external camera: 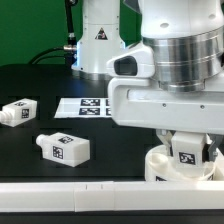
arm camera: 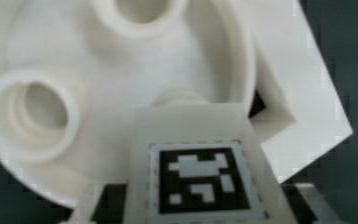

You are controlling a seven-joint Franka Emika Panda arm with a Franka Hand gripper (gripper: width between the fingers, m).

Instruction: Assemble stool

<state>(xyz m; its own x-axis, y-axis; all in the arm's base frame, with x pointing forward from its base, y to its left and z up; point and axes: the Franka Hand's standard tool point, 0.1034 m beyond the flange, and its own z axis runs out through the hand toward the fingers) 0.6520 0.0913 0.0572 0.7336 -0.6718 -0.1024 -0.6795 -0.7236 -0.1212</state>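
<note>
While above seat, leg between fingers.

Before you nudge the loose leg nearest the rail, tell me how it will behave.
The leg looks like hard white plastic, so probably stiff. Its blocky body lies flat on the black table, so it should slide, not roll. Small, so likely light.
</note>
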